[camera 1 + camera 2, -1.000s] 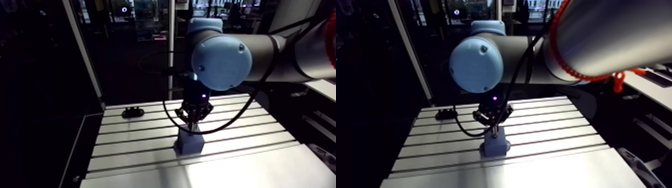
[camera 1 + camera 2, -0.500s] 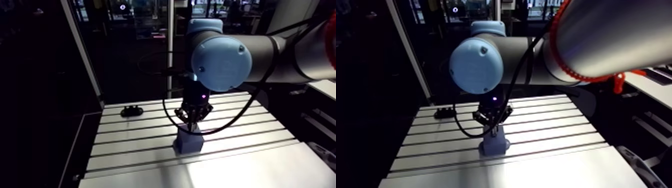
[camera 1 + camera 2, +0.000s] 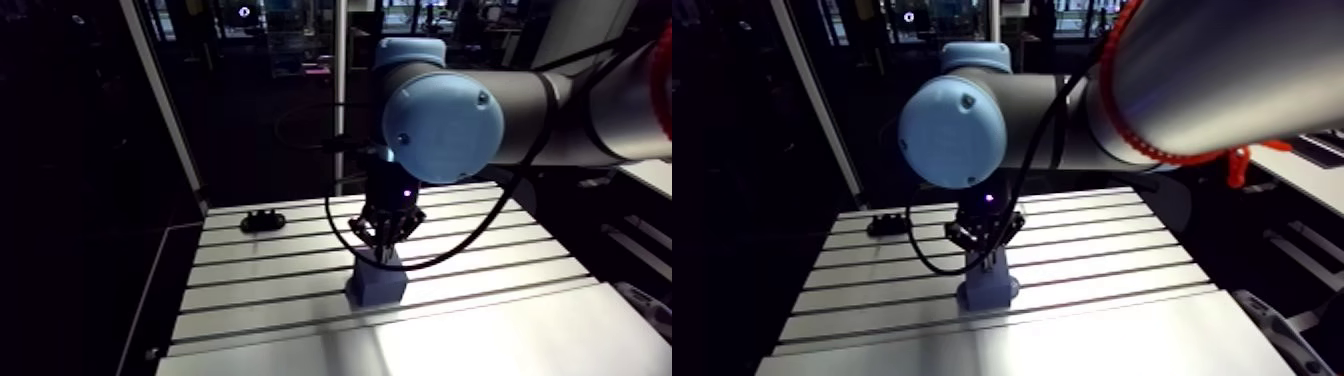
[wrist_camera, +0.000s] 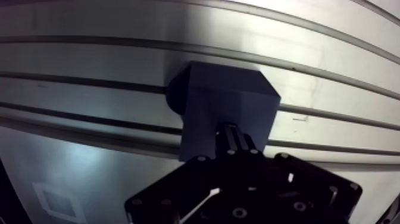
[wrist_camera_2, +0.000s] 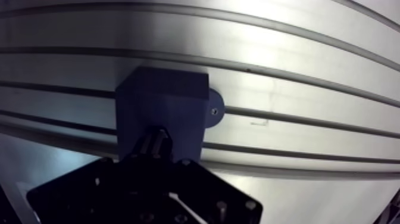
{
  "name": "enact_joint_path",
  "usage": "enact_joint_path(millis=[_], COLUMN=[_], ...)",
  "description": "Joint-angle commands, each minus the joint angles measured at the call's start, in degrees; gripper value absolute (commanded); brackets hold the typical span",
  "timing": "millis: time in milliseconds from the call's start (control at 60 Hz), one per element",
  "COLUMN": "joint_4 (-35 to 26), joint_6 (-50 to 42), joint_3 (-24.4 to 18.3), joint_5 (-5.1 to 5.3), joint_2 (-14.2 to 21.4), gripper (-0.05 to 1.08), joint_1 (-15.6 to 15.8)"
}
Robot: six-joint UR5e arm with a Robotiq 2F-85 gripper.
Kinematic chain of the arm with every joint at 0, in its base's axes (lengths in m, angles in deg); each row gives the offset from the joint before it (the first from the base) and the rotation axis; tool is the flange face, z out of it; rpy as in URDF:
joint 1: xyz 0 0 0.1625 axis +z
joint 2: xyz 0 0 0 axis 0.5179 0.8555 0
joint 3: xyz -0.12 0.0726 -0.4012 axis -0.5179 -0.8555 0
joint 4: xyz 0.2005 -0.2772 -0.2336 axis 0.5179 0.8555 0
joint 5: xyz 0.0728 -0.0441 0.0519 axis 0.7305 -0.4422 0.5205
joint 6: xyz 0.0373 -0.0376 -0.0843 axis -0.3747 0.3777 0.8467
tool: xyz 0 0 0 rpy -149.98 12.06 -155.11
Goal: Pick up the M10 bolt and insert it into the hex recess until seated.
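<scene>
Ok, arm view: gripper (image 3: 384,243) sits straight over the blue block (image 3: 377,287) mid tabletop (image 3: 270,292); small black part (image 3: 264,220) well clear near the far edge.

Wrist view: fingers look clamped on the M10 bolt (image 4: 234,138), threaded shank showing, lower end at the block's top face; hex recess hidden.

Suggest: press straight down slowly, keep the shank vertical, release only once seated.

Dark-blue block (image 4: 229,107), silver slotted table (image 4: 333,71)

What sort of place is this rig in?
Likely a robot lab bench: a slotted metal table, a blue block under the hand, and a small black part near the far edge.
</scene>
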Motion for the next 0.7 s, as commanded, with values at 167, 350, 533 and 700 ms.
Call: enact_joint_path(millis=[167, 350, 533, 700], joint_4=[0.0, 0.0, 0.0, 0.0], joint_6=[0.72, 1.07, 1.16, 1.16], joint_3=[0.01, 0.01, 0.09, 0.19], joint_5=[0.0, 0.0, 0.0, 0.0], joint_2=[-0.15, -0.16, -0.15, -0.15], gripper=[1.08, 1.08, 1.08, 1.08], joint_1=[0.0, 0.0, 0.0, 0.0])
